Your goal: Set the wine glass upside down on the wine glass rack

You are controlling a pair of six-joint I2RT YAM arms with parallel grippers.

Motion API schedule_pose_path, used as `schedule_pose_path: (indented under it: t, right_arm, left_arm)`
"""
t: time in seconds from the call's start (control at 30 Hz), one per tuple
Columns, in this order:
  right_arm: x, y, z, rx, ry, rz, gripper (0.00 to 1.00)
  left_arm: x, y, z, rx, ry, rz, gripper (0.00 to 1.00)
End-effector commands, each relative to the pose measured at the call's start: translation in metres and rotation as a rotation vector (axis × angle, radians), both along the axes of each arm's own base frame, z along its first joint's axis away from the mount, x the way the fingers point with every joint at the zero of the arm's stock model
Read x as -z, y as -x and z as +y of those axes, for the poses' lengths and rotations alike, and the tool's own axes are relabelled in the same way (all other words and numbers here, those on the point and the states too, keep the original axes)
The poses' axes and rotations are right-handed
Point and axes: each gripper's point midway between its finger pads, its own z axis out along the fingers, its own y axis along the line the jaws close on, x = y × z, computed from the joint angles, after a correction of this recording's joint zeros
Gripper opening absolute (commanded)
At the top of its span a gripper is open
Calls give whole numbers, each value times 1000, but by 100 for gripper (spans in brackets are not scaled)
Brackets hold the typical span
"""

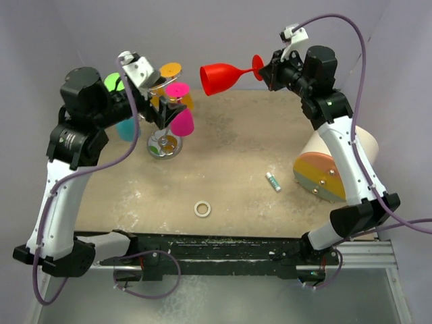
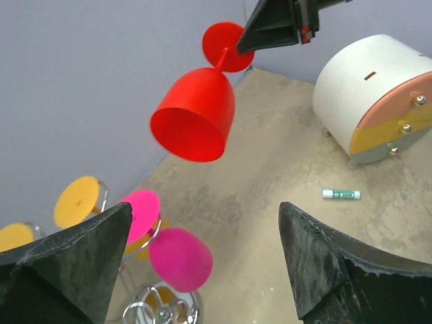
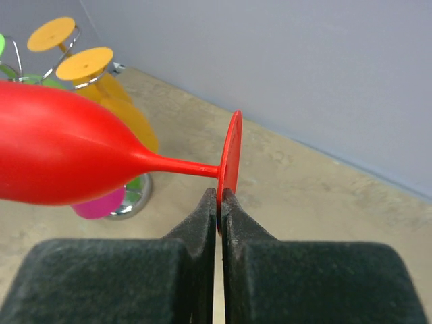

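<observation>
Sideways, wine glass (image 3: 61, 158) foot pinched between right fingers (image 3: 201, 226).

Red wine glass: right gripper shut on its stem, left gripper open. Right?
No: the right gripper is shut on the foot rim of the red wine glass, not its stem, per the right wrist view. The left gripper is open.

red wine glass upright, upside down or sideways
On its side: the red wine glass is off the table, stem roughly level, foot pinched by the right gripper.
</observation>
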Motion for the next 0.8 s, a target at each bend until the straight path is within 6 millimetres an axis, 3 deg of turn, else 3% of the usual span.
schedule_pose_path:
  t: [0.0, 0.07, 0.23, 0.4, 0.57, 0.77]
  right_arm:
    - [-33, 17, -6, -40, 120, -188, 0]
    - [-27, 22, 0, -85, 168, -201, 0]
    - [-21, 40, 18, -212, 273, -251, 0]
    - [-22, 64, 43, -326, 450, -339, 0]
    - [-27, 88, 68, -439, 538, -400, 0]
    - [-32, 113, 109, -549, 630, -487, 0]
  left_arm:
    - [-16, 20, 29, -53, 7, -68, 95]
    - [-20, 17, 48, -149, 25, -71, 100]
    - [-26, 3, 111, -470, 67, -64, 99]
    - [-24, 6, 155, -661, 91, -56, 99]
    - [-19, 6, 187, -808, 113, -26, 99]
    - [-20, 1, 205, -883, 130, -18, 99]
